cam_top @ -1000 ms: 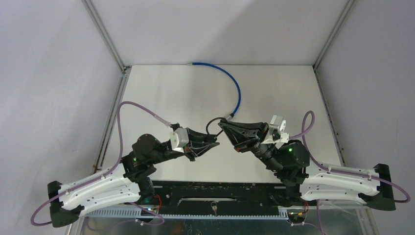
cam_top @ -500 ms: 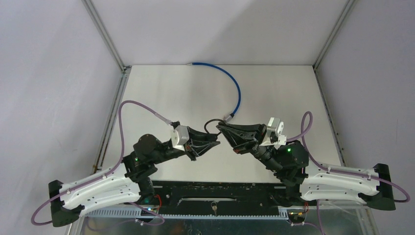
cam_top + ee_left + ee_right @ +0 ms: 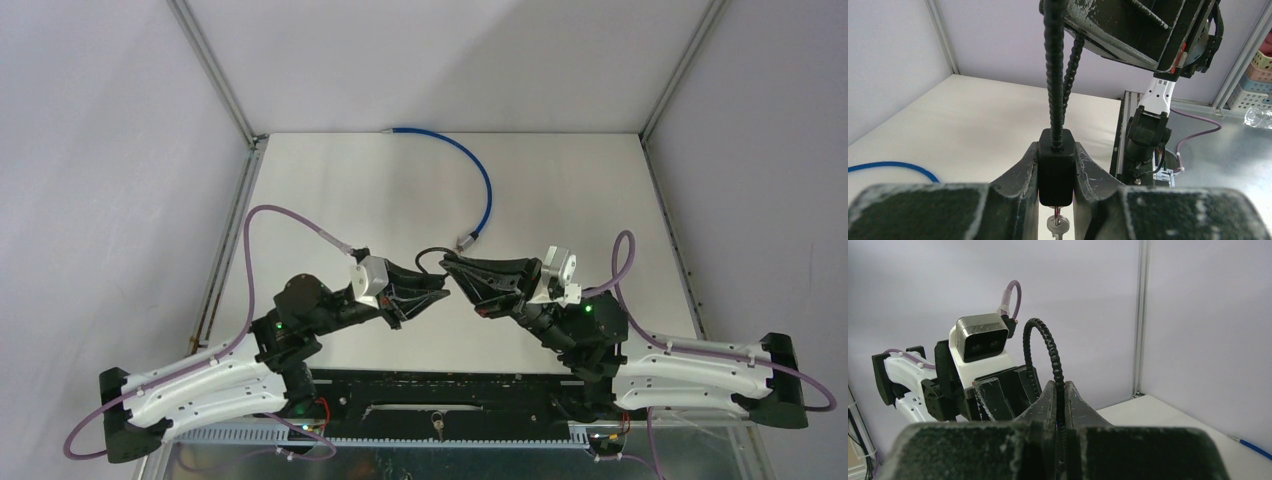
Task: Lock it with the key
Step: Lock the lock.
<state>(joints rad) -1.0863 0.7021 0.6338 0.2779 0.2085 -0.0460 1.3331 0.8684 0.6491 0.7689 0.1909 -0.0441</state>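
Left wrist view: only the head of the key (image 3: 1057, 229) shows under the lock body (image 3: 1056, 172), the rest is cut by the bottom edge, and the keyhole isn't visible. The lock body's sides are covered by the left gripper (image 3: 1057, 152). Right wrist view: the black cable (image 3: 1049, 347) disappears down between the right gripper (image 3: 1061, 390) fingers.

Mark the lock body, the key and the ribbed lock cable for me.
lock body (image 3: 1056, 172): left wrist view, front face of the black block.
key (image 3: 1058, 229): left wrist view, silver head hanging under the block.
lock cable (image 3: 1054, 357): right wrist view, upper part of the ribbed arc.
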